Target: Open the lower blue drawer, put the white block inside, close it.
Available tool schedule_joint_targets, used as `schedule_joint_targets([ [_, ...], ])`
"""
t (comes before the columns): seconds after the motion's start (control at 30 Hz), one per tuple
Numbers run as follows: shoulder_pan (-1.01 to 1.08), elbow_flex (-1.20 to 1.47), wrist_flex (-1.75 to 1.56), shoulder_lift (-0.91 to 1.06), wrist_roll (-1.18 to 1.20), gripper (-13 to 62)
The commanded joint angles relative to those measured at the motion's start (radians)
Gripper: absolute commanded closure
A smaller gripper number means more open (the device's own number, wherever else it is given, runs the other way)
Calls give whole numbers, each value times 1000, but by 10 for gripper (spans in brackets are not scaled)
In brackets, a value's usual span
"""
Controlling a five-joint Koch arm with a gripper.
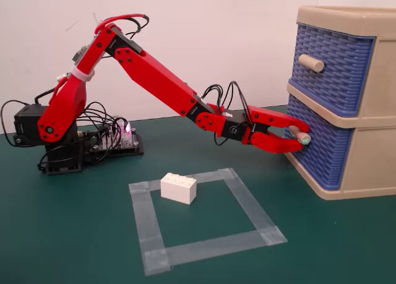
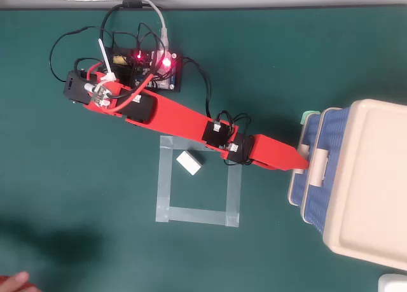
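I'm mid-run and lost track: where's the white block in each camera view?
Fixed view: the white block lies lower centre, inside the grey tape square, near its far left corner.
Overhead view: the white block lies centre, in the square's upper left.
Shared landmark: the tape square.

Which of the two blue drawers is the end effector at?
The lower drawer: the end effector straddles its mint-tipped handle. The upper drawer, with a plain beige handle, sits well above it, untouched.
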Motion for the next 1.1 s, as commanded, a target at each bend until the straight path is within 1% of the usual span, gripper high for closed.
schedule_joint_targets([
  [0.0, -48, -3, -6, 89, 37, 573],
  [0.07, -46, 107, -6, 169, 61, 573],
  [0.2, -37, 471, -8, 413, 126, 574],
  [0.27, -26, 607, -8, 514, 132, 574],
  [0.33, -9, 706, -9, 591, 132, 574],
  [0.4, 0, 752, -5, 620, 135, 571],
  [0.43, 5, 769, -3, 629, 135, 556],
  [0.47, 14, 779, -3, 647, 135, 463],
  [0.53, 21, 787, 0, 676, 129, 237],
  [0.57, 18, 793, 0, 701, 126, 163],
  [0.6, 18, 807, 8, 753, 126, 149],
  [0.67, 20, 842, 77, 874, 117, 151],
  [0.73, 23, 850, 279, 1022, 72, 152],
  [0.8, 34, 782, 647, 1170, -69, 153],
  [0.87, 75, 660, 1008, 1246, -273, 154],
  [0.9, 107, 563, 1207, 1252, -423, 154],
  [0.97, 161, 425, 1453, 1218, -649, 155],
  [1.07, 235, 298, 1632, 1134, -1046, 156],
])
